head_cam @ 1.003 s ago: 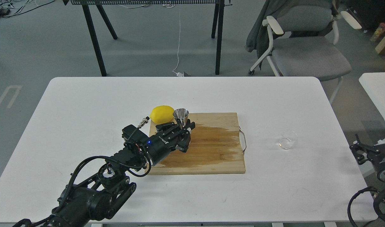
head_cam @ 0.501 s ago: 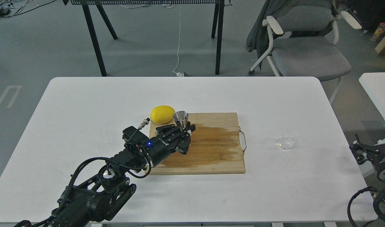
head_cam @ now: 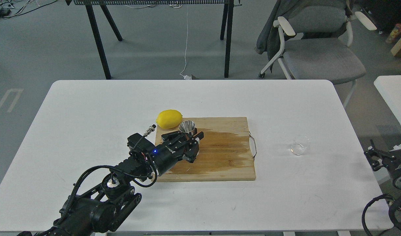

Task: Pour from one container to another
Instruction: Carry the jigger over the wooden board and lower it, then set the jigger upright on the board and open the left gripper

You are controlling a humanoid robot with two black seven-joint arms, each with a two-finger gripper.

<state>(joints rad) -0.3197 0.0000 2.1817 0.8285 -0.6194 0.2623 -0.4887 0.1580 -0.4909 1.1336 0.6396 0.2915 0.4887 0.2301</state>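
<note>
The shiny steel jigger (head_cam: pixel 187 126) is held in the air over the back left part of the wooden cutting board (head_cam: pixel 220 157). My left gripper (head_cam: pixel 188 137) is shut on its lower half, so only the upper cone shows above the black fingers. The small clear glass cup (head_cam: pixel 300 145) stands alone on the white table to the right of the board, with no gripper near it. Low at the right edge, off the table, my right gripper (head_cam: pixel 373 156) has its fingers spread, holding nothing.
A yellow lemon (head_cam: pixel 169 119) lies against the board's back left corner, just left of the jigger. The board's middle carries a dark wet stain, and a wire handle (head_cam: pixel 253 145) is on its right side. A grey chair (head_cam: pixel 318 49) stands beyond the table (head_cam: pixel 89 108).
My left gripper has come down a little with the jigger, which now sits lower, but still well above the board. The cup, the lemon and the right arm have not moved.
</note>
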